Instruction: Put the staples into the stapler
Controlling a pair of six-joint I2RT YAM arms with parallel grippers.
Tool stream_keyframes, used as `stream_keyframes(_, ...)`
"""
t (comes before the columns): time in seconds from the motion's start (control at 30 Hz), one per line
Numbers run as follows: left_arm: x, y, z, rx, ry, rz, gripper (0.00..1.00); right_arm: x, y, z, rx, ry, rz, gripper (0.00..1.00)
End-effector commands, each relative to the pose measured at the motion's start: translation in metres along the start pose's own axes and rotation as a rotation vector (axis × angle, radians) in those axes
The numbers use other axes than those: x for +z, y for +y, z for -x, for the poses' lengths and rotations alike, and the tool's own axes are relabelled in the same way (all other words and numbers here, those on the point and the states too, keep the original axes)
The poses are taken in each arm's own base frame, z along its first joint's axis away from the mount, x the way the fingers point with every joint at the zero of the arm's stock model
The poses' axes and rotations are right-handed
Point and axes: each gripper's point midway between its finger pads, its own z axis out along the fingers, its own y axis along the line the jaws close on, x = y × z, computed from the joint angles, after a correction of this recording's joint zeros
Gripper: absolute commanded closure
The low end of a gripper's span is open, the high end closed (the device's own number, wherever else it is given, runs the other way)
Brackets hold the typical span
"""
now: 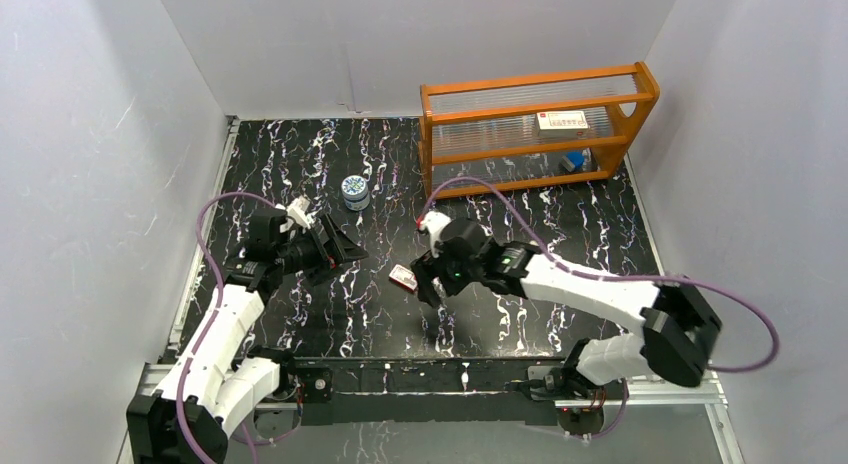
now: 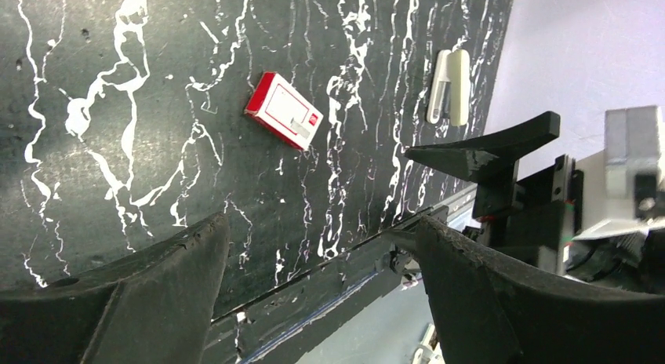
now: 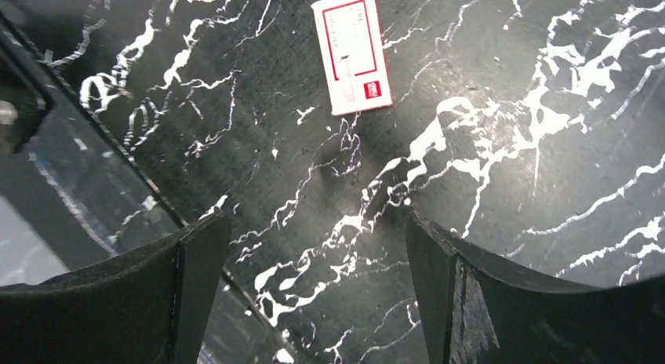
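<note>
Stapler (image 2: 448,87): only the left wrist view shows it. It's slim and pale beige, with rounded ends. It reads as two long strips side by side, the narrower one with a grey slot down its length. It lies flat on the black marbled table (image 1: 300,164), close to a table edge, at 3 o'clock of the red-and-white box (image 2: 284,111) and well apart from it. Too small to tell whether it's latched or sprung open. I can't make it out in the top view.

Counts:
- 1 stapler
- 1 red-and-white box on the table, plus what looks like a second one (image 1: 562,120) on the top shelf of the orange rack (image 1: 640,84)
- 1 small round tin (image 1: 354,191), at 12 o'clock of my left gripper (image 1: 345,249)
- 1 small blue item (image 1: 573,161) on the lower shelf, blurred behind the ribbed clear panel

My left gripper: fingers spread wide, nothing between them, off the table. My right gripper (image 3: 315,223): also wide and holding nothing. In the right wrist view the table box is at 12 o'clock of the gap between the fingers, clear of both.

Hard to read: the print on the boxes, and whether the table box is open or shut. In the left wrist view only one right finger (image 2: 486,148) shows clearly, at 5 o'clock of the stapler and not touching it.
</note>
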Motion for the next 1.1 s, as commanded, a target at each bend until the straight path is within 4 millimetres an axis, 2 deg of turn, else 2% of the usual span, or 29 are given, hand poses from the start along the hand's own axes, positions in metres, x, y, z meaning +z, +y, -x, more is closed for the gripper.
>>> stream_keyframes(0.0,0.008,0.015,-0.001,-0.043,0.015,0.052,0.15,0.022,-0.002,0.033,-0.134,-0.054,-0.117,0.09)
stream_keyframes(0.13,0.017,0.024,-0.001,-0.071,0.018,0.071,0.13,0.049,-0.004,0.04,-0.183,-0.019,-0.147,0.09)
stream_keyframes(0.3,0.016,0.027,0.007,-0.044,-0.062,0.071,0.11,0.084,-0.01,0.038,-0.234,0.064,-0.171,0.16)
stream_keyframes(0.43,0.017,0.034,0.008,-0.054,-0.064,0.106,0.17,0.103,-0.005,0.035,-0.264,0.113,-0.131,0.18)
stream_keyframes(0.6,0.01,0.049,0.019,-0.082,-0.178,0.184,0.2,0.116,-0.008,0.031,-0.29,0.149,-0.134,0.21)
stream_keyframes(0.83,0.006,0.055,0.021,-0.089,-0.209,0.219,0.23,0.125,-0.014,0.017,-0.299,0.207,-0.145,0.39)
stream_keyframes(1.07,0.013,0.06,0.01,-0.132,-0.153,0.22,0.26,0.13,-0.018,0.013,-0.333,0.222,-0.142,0.38)
